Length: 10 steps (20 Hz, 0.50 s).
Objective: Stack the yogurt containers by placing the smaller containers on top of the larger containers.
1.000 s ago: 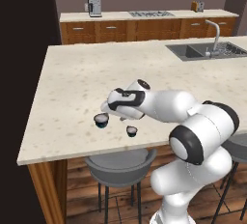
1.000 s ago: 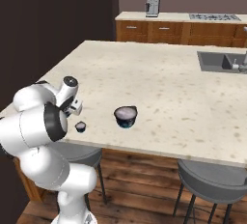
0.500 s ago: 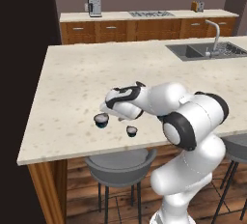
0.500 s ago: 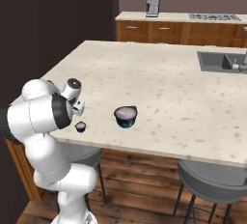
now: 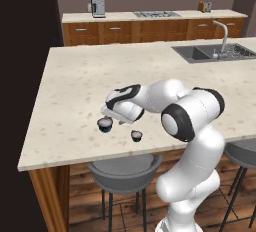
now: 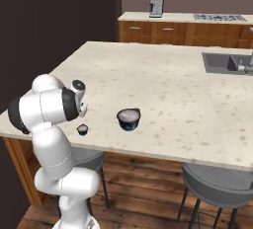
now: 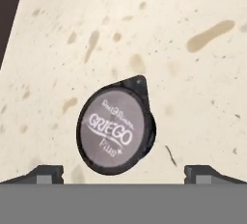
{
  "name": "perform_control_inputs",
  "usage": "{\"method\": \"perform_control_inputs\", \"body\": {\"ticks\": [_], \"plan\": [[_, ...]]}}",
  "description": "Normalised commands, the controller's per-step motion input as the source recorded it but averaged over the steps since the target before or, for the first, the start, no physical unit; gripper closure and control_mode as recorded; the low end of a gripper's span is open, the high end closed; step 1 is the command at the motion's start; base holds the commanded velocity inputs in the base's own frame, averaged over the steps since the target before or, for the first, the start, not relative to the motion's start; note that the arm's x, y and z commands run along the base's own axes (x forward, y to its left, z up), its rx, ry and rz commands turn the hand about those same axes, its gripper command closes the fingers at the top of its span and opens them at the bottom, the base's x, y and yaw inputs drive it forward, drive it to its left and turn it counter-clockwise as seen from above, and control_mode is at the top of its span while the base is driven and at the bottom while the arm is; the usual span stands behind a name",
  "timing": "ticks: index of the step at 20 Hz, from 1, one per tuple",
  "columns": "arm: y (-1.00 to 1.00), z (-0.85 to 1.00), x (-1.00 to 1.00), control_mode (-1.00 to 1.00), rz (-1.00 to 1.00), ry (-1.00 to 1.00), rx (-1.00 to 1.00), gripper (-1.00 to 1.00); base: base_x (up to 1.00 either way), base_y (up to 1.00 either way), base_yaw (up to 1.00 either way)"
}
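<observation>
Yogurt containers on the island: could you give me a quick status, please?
Jaws open, nothing held. Hand hangs over the middle-sized container, upright on the counter. Smaller container sits apart near the front edge, not stacked. Nothing in the way.

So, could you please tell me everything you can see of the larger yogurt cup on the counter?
The larger yogurt cup is round and tapered, with dark sides, a teal band at its base and a greyish foil lid that has a small pointed pull tab. It stands upright and closed on the speckled counter, near the front edge. The smaller cup sits apart beside it. The open gripper hangs above the middle-sized cup; nothing but the counter touches the larger one.
</observation>
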Motion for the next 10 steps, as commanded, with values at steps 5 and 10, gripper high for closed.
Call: {"method": "perform_control_inputs", "body": {"ticks": [5,10], "plan": [[0.12,-0.19,0.23,-1.00,0.00,0.04,0.00,-1.00,0.00,0.00,0.00],[0.11,-0.20,0.20,-1.00,0.00,0.03,0.00,-1.00,0.00,0.00,0.00]]}}
